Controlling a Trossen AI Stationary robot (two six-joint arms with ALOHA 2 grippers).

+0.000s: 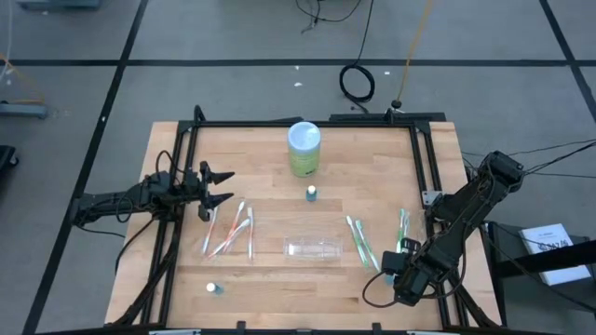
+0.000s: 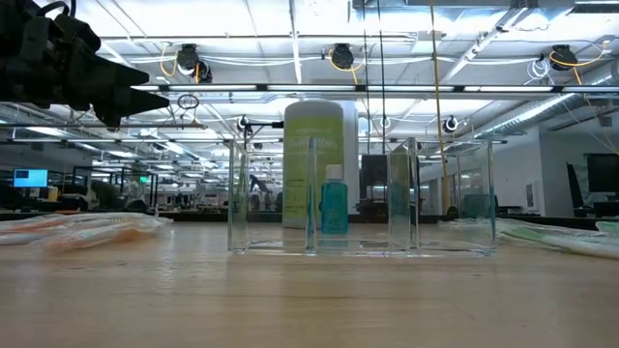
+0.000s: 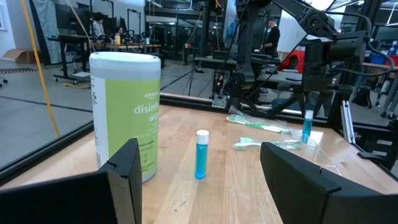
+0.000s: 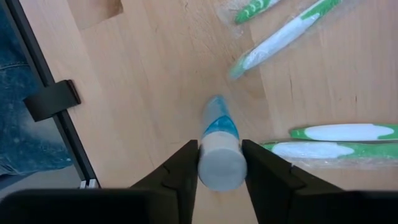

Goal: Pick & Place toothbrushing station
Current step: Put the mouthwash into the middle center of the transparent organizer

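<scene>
The left gripper (image 1: pixel 228 185) is held open at nine o'clock over the counter (image 1: pixel 270 223), while at four o'clock a small blue bottle (image 4: pixel 219 149), standing near wrapped toothbrushes (image 1: pixel 361 240), is clasped by the right gripper (image 4: pixel 219 167).

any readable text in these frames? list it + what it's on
"disinf" over "wi", cut off by the curve: green wipes canister, left wrist view.
Small mark above it, maybe "amaz": too small to be sure.
Fine print beside it on the canister: unreadable.
Small blue bottle: no text visible.
Toothbrush wrappers: none legible.
</scene>
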